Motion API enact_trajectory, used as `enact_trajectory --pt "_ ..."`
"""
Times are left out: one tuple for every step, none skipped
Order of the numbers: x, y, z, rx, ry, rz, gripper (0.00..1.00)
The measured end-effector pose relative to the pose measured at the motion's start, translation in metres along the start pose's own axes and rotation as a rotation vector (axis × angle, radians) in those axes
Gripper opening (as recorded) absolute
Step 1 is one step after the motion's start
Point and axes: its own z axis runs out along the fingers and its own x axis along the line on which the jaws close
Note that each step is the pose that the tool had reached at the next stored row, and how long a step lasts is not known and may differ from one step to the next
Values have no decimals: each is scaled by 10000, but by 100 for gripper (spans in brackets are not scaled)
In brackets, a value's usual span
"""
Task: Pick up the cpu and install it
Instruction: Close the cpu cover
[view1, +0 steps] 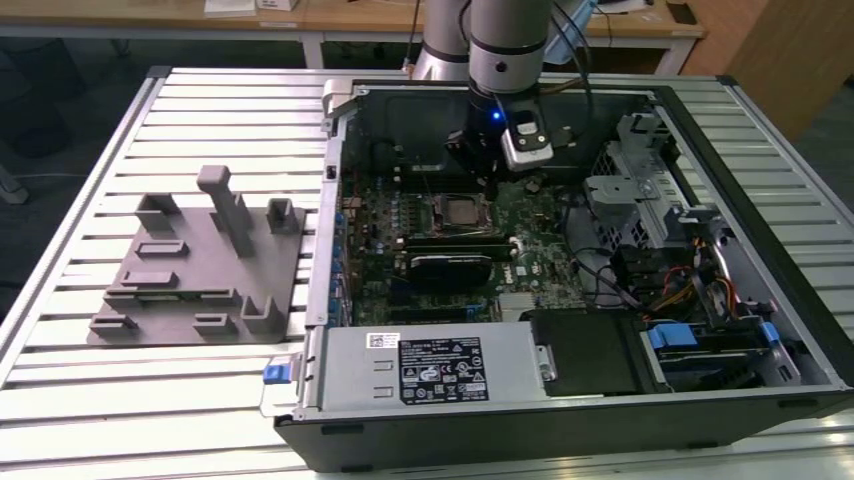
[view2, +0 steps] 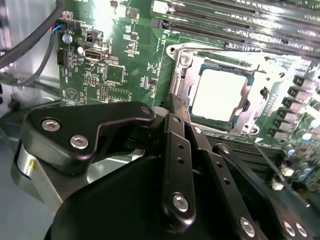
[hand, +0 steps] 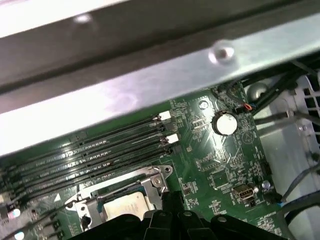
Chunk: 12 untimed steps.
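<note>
Silver-grey metal: the cpu (view2: 220, 95) lies flat inside the socket frame (view2: 181, 75) on the green board (view2: 112, 60), square to the frame, its top bare and glaring. In the exterior view it sits mid-board inside the open computer case (view1: 747, 150). The gripper (view1: 483, 178) hangs over the board just beside the socket, on the side away from the power supply box (view1: 427, 365).

The gripper is closed. In the second wrist view the chip looks apart from it, with nothing on top.

Step, as a judgement: the pick is done and the chip is in its seat, so this is the tail of the install, with the tool near the socket but not on the chip. Any further move near the socket calls for straight vertical travel and no sideways drag across the frame or the memory slots (hand: 100, 150) close by.

Hard to make out:
- Whether the chip is fully seated or riding on an edge, because glare washes out its top.
- Whether the frame is latched. A thin rod (view2: 262, 152) beside it may be the lever, position unclear.
- In the first wrist view a metal bar (hand: 150, 90) of the case blocks much of the board, and the chip is cut off by the gripper body.

The grey plastic blocks (view1: 200, 260) stand well apart on the slatted table (view1: 80, 400), at the exterior view's left.
</note>
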Motion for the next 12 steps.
enact_trajectory --pt "0 0 0 8 -7 -133 11" --pt "1 0 0 15 -14 -261 11" --pt "1 0 0 20 -19 -394 11" --pt "1 0 1 24 -25 -531 11" --pt "1 0 1 28 -32 -672 11" --pt "2 -1 1 33 -37 -805 11" --pt "2 0 2 35 -43 -934 11" --pt "2 -1 2 38 -48 -1065 11" --pt "3 -1 2 43 -54 -1194 11" --pt "4 -1 2 50 -60 -1311 11" --pt "6 -1 2 62 -67 -1412 11" --pt "10 -3 2 77 -74 -1496 11"
